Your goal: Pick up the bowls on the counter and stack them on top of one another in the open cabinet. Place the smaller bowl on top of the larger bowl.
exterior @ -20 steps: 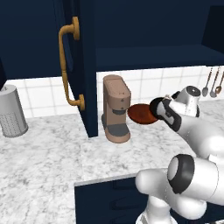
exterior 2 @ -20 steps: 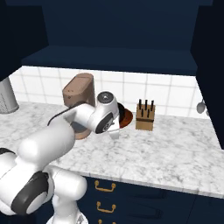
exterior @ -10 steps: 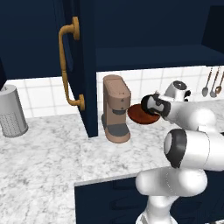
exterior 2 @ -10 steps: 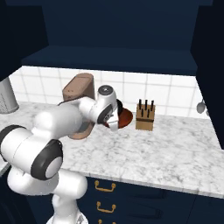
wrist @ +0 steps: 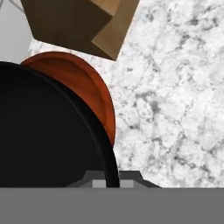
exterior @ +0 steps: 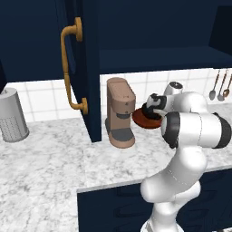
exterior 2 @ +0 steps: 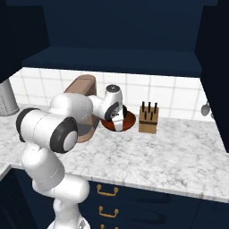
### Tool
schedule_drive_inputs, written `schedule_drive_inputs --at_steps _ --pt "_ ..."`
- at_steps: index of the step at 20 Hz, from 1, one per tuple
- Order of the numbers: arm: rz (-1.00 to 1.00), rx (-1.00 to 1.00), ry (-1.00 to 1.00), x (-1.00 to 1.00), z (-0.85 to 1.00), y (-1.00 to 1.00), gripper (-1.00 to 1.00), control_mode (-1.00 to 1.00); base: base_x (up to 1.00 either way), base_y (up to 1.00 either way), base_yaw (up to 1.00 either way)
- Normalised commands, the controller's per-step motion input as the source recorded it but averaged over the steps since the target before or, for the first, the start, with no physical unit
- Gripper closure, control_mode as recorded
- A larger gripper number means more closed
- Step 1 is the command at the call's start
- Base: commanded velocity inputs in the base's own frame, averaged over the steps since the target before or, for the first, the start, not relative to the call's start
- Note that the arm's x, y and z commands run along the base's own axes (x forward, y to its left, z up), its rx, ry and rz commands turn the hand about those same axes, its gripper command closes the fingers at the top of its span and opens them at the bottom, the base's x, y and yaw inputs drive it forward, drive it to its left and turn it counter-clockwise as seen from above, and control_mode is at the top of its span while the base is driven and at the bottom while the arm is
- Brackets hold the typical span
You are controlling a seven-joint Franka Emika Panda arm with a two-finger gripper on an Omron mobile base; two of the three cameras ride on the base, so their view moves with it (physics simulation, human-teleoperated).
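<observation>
Marbled worktop [exterior: 54,163] runs under open cabinet [exterior: 88,68]; left to right: coffee machine [exterior: 120,112], then reddish bowl [exterior: 144,119], knife block [exterior 2: 148,119]. My claw [exterior 2: 117,120] is clamped tight on bowl's rim, holding it on worktop beside machine.

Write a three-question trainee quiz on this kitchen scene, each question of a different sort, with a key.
1. True or false: the bowl is lifted off the counter.
2. What stands right of the bowl in the right base view? A) knife block B) toaster C) kettle
3. Fill in: the gripper is shut on the ____.

Key: 1 false; 2 A, the knife block; 3 bowl.
</observation>
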Motion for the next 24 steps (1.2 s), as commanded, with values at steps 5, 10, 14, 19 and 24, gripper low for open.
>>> schedule_drive_inputs --at_steps 5,10,14,19,24 --pt "0.0 0.02 0.03 0.47 -0.5 0.0 1.0 -1.0 0.0 0.0 0.0" --pt "0.0 0.03 0.0 0.26 -0.46 -0.07 1.0 -1.0 0.0 0.0 0.0" --pt "0.0 0.0 0.02 0.18 -0.33 0.0 1.0 -1.0 0.0 0.0 0.0" --pt "0.0 0.0 0.01 0.31 -0.11 0.0 1.0 -1.0 0.0 0.0 0.0" --pt "0.0 0.0 -0.01 0.21 0.0 0.0 -1.0 -1.0 0.0 0.0 0.0"
